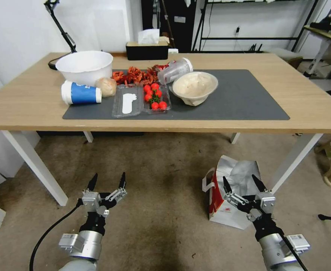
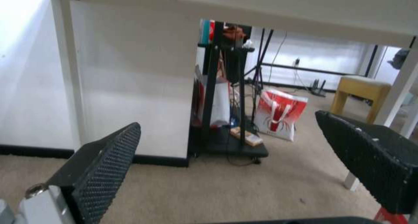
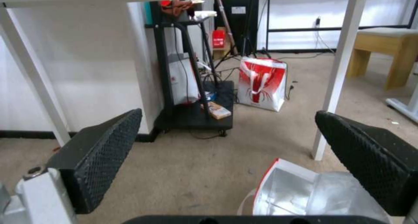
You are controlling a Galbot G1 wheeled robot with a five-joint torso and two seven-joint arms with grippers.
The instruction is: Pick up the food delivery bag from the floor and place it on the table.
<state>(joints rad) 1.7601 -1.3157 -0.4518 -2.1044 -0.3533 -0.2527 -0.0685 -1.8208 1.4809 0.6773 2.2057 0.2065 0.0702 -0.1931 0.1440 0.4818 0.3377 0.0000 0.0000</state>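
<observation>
From the head camera: food delivery bag point(image 1: 225, 205) upright on the floor point(image 1: 154, 169), mouth open to silver foil lining, red side panel and white strap handle turned toward the left, just beside a white leg of the table point(image 1: 29, 101); right gripper point(image 1: 243, 183) poised above the bag's open top, fingers spread, holding nothing; left gripper point(image 1: 107, 180) well apart over bare carpet, likewise spread and empty; on the tabletop, a dark grey mat point(image 1: 248, 98) bearing a white bowl point(image 1: 84, 67), a toppled blue-and-white paper cup point(image 1: 81, 93), clear trays with cherry tomatoes point(image 1: 154, 96), a tipped clear cup point(image 1: 176, 70) and a paper bowl point(image 1: 194, 87); black tissue box point(image 1: 147, 49) at the far edge.

From the left wrist camera: two black textured fingers point(image 2: 104, 165) wide apart, nothing between them; beyond, carpet, a black cart point(image 2: 226, 119) and a second red-and-white bag point(image 2: 279, 114) standing farther off.

From the right wrist camera: fingers point(image 3: 102, 152) parted and empty; foil-lined opening of the delivery bag point(image 3: 300, 191) directly below, near a white table leg point(image 3: 339, 73).
</observation>
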